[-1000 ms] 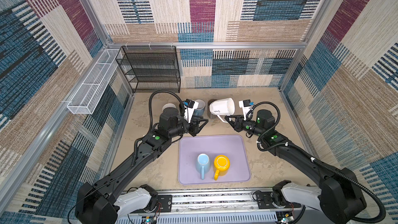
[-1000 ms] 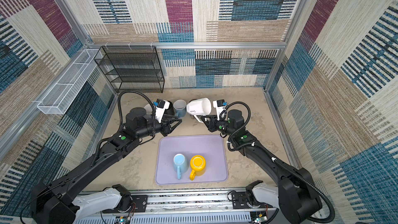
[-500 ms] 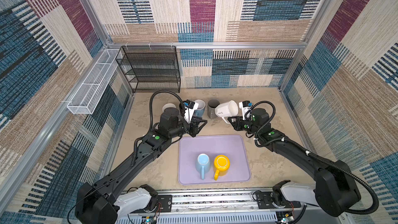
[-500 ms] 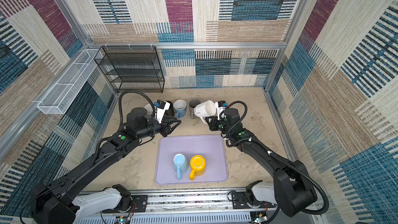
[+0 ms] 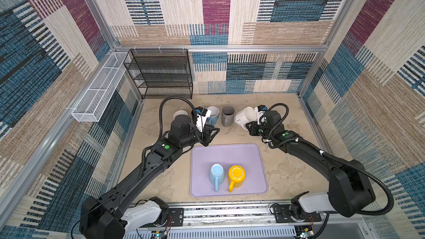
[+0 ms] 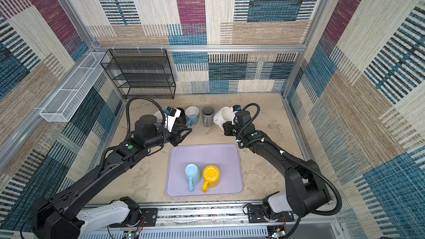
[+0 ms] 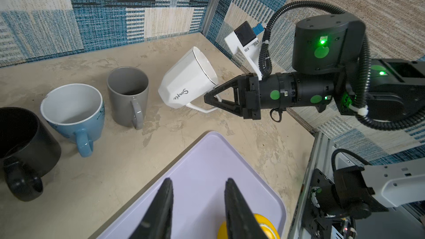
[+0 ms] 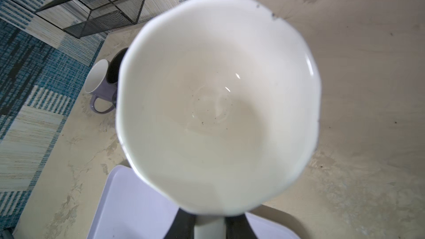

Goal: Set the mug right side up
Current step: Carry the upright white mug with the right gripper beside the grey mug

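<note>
So the right gripper [image 5: 248,126] has the white mug [image 5: 244,116] by the handle, I think, it's tiny from up here. Mug's tipped, mouth toward 2 o'clock, grey mug [image 5: 227,116] upright just beside it at 9 o'clock. Lilac tray [image 5: 230,155] at 7 o'clock holds a light blue mug [image 5: 216,174] and a yellow mug [image 5: 236,175]
</note>
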